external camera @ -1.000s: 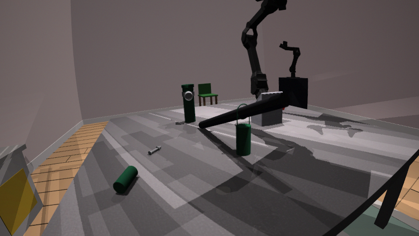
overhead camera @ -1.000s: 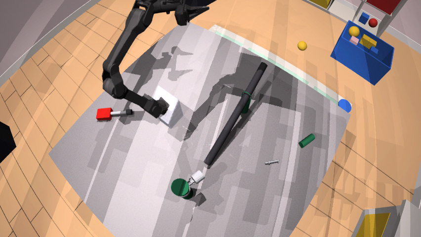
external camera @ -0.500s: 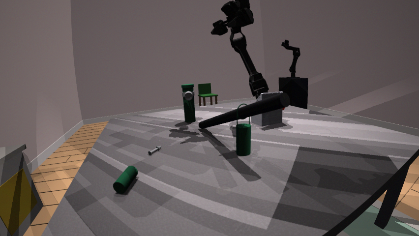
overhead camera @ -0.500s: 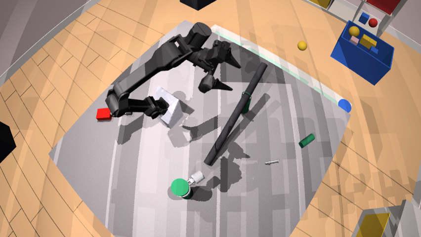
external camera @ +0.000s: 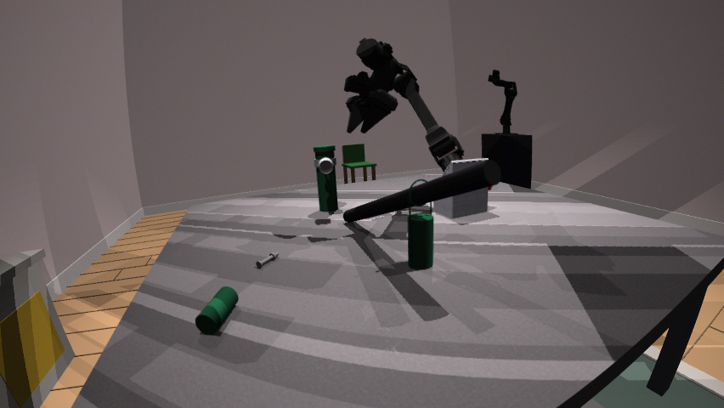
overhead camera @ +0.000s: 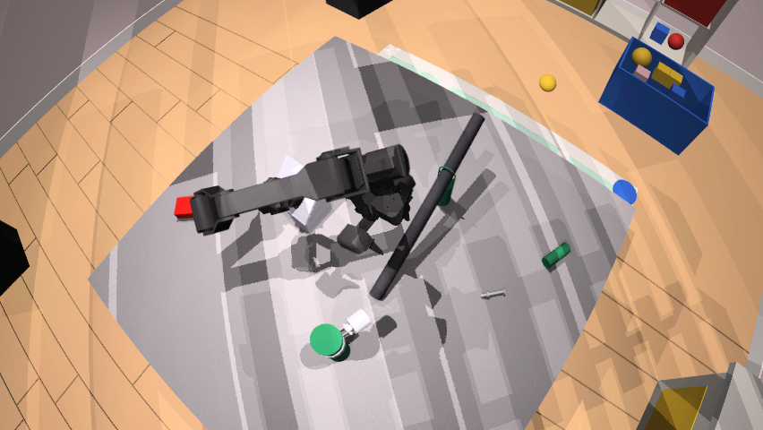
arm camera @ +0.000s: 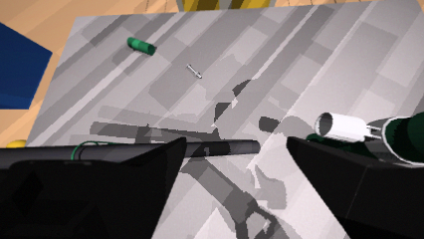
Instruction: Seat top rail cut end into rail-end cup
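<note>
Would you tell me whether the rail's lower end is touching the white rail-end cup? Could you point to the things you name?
Apart: the top view shows bare tabletop between the rail point(overhead camera: 426, 210) point(external camera: 430, 192) point(arm camera: 244, 147) and the cup point(overhead camera: 358, 321) point(external camera: 325, 165) point(arm camera: 343, 125).
</note>
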`<action>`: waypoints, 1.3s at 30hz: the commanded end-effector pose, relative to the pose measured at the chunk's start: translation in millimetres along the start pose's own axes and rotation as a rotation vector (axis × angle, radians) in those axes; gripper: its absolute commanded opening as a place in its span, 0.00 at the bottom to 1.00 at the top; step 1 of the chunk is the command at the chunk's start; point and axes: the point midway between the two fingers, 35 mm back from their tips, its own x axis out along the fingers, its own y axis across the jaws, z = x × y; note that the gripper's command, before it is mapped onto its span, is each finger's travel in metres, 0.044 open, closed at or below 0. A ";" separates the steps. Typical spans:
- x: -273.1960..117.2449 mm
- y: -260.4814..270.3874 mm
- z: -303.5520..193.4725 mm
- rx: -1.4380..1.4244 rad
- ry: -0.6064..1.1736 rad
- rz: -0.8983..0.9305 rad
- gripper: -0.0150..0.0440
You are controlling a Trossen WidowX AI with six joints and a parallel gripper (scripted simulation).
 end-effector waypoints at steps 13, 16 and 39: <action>21.6 -73.1 4.0 -0.625 0.039 -0.038 1.00; 26.2 -96.4 4.3 -0.831 0.054 -0.054 1.00; 34.0 -156.0 -2.3 -1.346 0.124 -0.090 1.00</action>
